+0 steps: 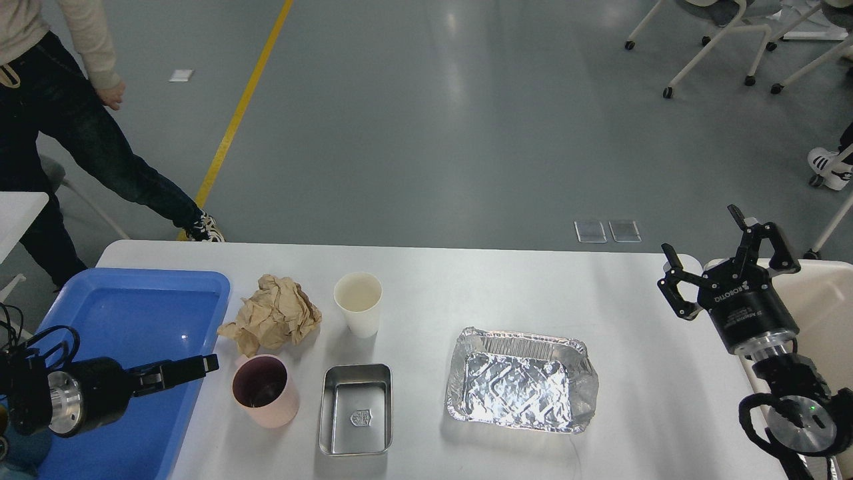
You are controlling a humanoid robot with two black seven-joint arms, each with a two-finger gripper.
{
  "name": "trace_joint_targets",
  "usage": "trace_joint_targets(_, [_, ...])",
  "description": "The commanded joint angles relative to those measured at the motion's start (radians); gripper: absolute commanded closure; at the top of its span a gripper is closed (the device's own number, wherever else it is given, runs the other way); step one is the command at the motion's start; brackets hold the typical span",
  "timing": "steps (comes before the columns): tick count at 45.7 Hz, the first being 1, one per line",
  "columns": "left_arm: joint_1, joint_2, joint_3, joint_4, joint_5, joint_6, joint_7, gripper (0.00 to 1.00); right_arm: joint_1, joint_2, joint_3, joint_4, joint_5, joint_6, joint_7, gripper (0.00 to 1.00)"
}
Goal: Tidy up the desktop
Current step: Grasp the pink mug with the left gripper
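The white desktop (506, 287) carries a crumpled brown paper (272, 319), a white paper cup (358, 303), a pink cup (263, 390), a small steel tray (355, 408) and a crinkled foil tray (521, 380). My left gripper (200, 366) reaches in low from the left, over the right edge of the blue tray (126, 307), its tip just left of the pink cup. It is dark and seen side-on, so its fingers cannot be told apart. My right gripper (701, 232) is open and empty above the desktop's right end.
A cream-coloured bin (830, 300) stands beyond the right end of the desktop, behind my right arm. A person (40, 113) in dark jeans stands at the far left. Wheeled chairs (720, 40) stand far back right on the grey floor.
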Motion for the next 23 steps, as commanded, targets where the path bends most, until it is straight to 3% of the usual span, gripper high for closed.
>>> trace_joint_targets(1, [0.0, -0.069, 0.017, 0.048, 0.003, 0.002, 0.002, 0.11, 0.004, 0.001, -0.003, 0.0, 0.0, 0.0, 0.0, 0.0])
trace_joint_targets(11, [-0.005, -0.132, 0.053, 0.115, 0.009, 0.004, 0.002, 0.19, 0.0, -0.011, 0.0, -0.002, 0.0, 0.0, 0.0, 0.0])
trace_joint_targets(15, [-0.008, -0.142, 0.065, 0.123, 0.022, 0.005, 0.0, 0.35, 0.0, -0.011, 0.0, -0.002, 0.0, 0.0, 0.0, 0.0])
trace_joint_targets(23, [-0.003, -0.161, 0.068, 0.134, 0.04, 0.005, 0.0, 0.79, -0.002, -0.011, 0.0, -0.002, 0.0, 0.0, 0.0, 0.0])
